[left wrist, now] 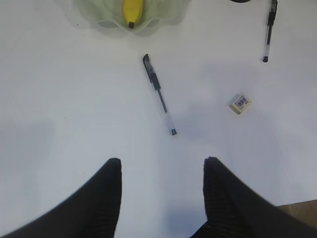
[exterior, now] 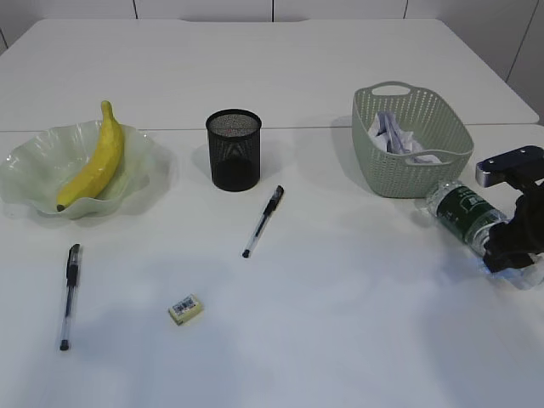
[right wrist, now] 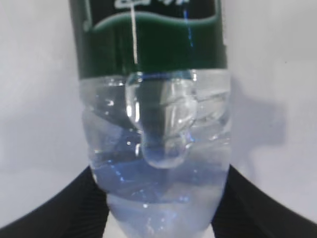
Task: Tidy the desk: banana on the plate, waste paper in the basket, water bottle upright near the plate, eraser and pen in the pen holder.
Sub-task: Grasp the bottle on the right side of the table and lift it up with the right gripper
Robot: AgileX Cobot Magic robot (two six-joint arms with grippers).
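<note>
Water bottle point(exterior: 466, 215) lies flat at the bench's right edge, beside the basket point(exterior: 410, 136). Right gripper point(right wrist: 159, 198) fingers straddle its base, contact unclear (probably not tight); slick plastic could slip or roll off. Left gripper point(left wrist: 162, 171) fingers open, empty.

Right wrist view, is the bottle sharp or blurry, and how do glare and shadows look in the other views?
Right wrist view: the clear plastic water bottle with a dark green label fills the frame, soft-focused, with bright glints. Left wrist view: the black left gripper fingers are blurred, while the slim clear pen is sharper. Exterior view: even light and faint shadows on the white desk.
</note>
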